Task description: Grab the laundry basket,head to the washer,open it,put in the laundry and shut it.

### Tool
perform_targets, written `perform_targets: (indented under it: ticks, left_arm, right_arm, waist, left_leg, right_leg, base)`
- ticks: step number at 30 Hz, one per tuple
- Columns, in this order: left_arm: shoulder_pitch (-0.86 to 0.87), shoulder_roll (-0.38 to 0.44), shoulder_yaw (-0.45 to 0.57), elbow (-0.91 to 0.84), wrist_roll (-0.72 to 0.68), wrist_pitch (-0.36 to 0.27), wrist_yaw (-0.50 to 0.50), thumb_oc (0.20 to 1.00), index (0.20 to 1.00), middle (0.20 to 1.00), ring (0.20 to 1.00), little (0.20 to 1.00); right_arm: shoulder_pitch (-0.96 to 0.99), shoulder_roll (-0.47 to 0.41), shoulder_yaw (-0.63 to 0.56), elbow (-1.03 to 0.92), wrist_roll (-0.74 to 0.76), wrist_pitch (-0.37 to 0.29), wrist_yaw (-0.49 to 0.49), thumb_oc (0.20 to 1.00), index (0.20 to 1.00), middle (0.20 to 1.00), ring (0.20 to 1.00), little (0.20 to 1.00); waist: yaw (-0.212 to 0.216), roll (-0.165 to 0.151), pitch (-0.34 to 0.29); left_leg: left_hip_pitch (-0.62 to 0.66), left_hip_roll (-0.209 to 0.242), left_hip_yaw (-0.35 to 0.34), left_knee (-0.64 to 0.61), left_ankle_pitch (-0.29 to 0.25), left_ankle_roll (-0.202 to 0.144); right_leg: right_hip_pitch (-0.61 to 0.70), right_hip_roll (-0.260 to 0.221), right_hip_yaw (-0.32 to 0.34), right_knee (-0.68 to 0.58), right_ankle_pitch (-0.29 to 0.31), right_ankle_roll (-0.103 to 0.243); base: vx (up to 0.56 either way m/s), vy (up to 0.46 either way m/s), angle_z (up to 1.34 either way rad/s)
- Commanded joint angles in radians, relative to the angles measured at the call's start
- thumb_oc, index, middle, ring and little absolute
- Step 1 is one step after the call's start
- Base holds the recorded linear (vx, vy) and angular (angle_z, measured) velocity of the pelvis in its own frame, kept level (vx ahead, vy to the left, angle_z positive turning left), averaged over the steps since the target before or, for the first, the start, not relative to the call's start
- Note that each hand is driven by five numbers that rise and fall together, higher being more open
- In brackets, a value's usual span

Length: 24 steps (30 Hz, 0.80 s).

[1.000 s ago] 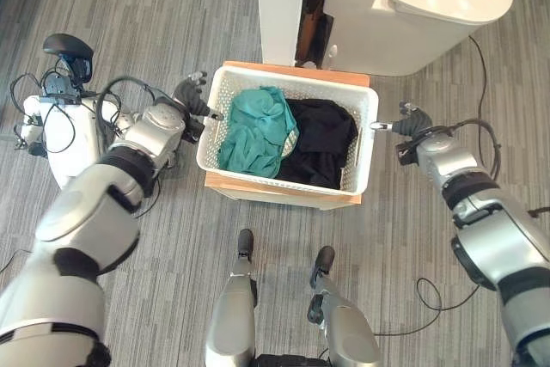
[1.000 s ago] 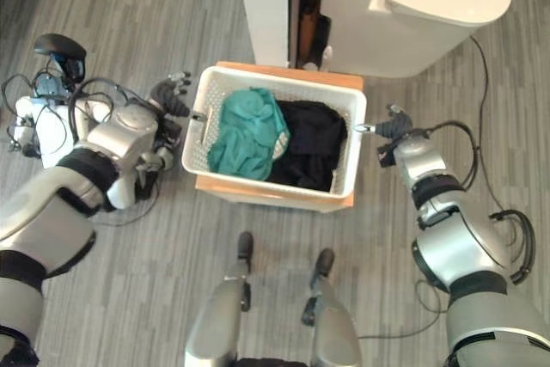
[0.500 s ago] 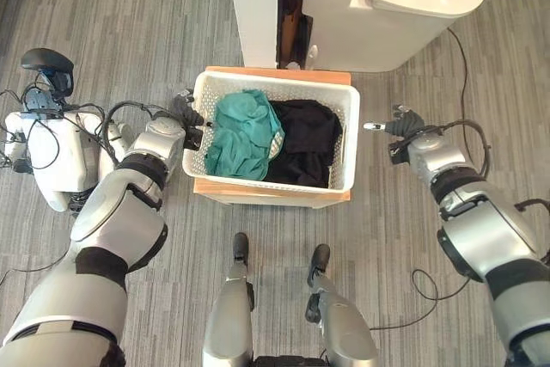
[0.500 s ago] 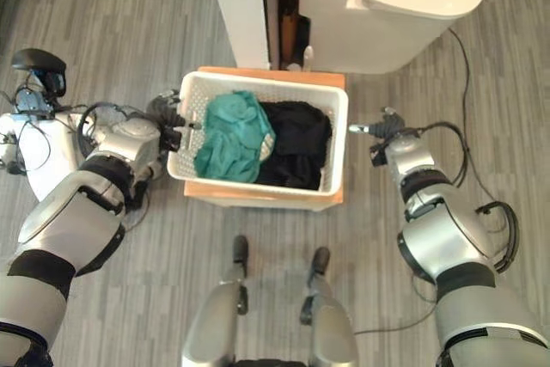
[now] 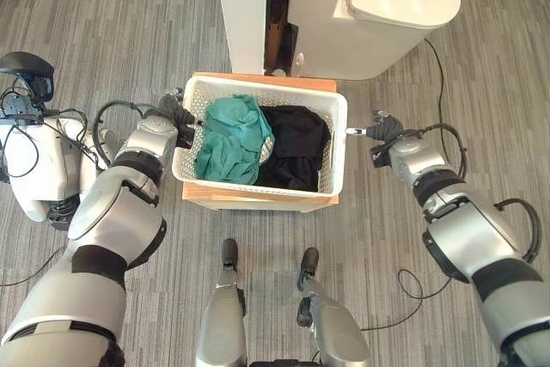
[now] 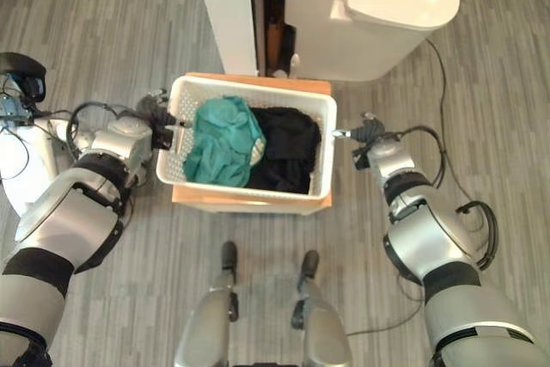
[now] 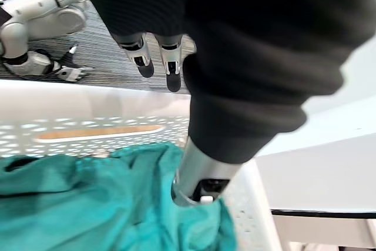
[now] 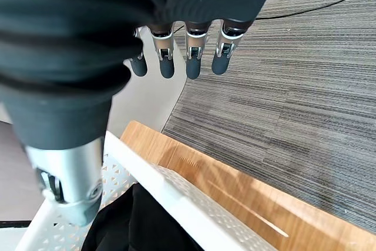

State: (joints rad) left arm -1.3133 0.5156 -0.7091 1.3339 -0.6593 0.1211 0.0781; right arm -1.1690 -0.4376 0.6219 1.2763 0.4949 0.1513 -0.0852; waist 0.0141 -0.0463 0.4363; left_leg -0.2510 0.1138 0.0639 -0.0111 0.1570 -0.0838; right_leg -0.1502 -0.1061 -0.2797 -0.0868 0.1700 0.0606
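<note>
On either side of the laundry basket (image 5: 337, 139), left robot hand (image 5: 176, 109) and right robot hand (image 5: 379, 127) sit with fingers spread, gripping nothing

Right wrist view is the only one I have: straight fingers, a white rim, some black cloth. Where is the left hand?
Observer: The left hand is at the opposite short side of the laundry basket, with its fingers straight outside the wall and its thumb over the inside.
Operator: What else lies in the basket?
Observer: A teal garment fills the half near the left hand, beside the black garment.
Operator: And the washer?
Observer: The white washer stands just behind the basket, with its lid down.
</note>
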Motion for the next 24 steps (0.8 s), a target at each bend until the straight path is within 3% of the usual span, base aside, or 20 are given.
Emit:
perform_targets:
  ticks: [1, 7, 24]
  left_arm:
    - [-0.129, 0.052, 0.008, 0.079, -0.006, -0.051, 0.042, 1.000, 1.000, 1.000, 1.000, 1.000]
    - [-0.110, 0.067, 0.009, 0.110, 0.012, -0.048, 0.024, 1.000, 1.000, 1.000, 1.000, 1.000]
    - [-0.026, -0.012, 0.039, 0.179, 0.073, -0.013, -0.012, 1.000, 1.000, 1.000, 1.000, 1.000]
  right_arm:
    - [0.002, -0.038, 0.044, -0.003, -0.025, -0.037, -0.004, 1.000, 1.000, 1.000, 1.000, 1.000]
    - [0.027, -0.048, 0.036, -0.043, -0.019, -0.047, -0.001, 1.000, 1.000, 1.000, 1.000, 1.000]
    - [-0.015, -0.040, 0.035, 0.023, -0.025, -0.038, 0.010, 1.000, 1.000, 1.000, 1.000, 1.000]
  waist:
    - [0.017, 0.047, -0.018]
    - [0.020, 0.050, -0.022]
    - [-0.004, 0.029, -0.002]
  left_leg:
    - [0.022, 0.006, 0.041, -0.049, 0.005, -0.003]
    - [0.021, 0.005, 0.041, -0.046, 0.002, -0.003]
    - [0.017, 0.012, 0.047, -0.047, 0.003, -0.002]
  right_leg:
    - [-0.025, -0.043, 0.028, 0.123, -0.108, 0.081]
    - [-0.027, -0.045, 0.026, 0.125, -0.110, 0.081]
    - [-0.038, -0.039, 0.039, 0.123, -0.106, 0.077]
  base:
    - [0.00, 0.000, 0.00]
    - [0.00, 0.000, 0.00]
    - [0.00, 0.000, -0.02]
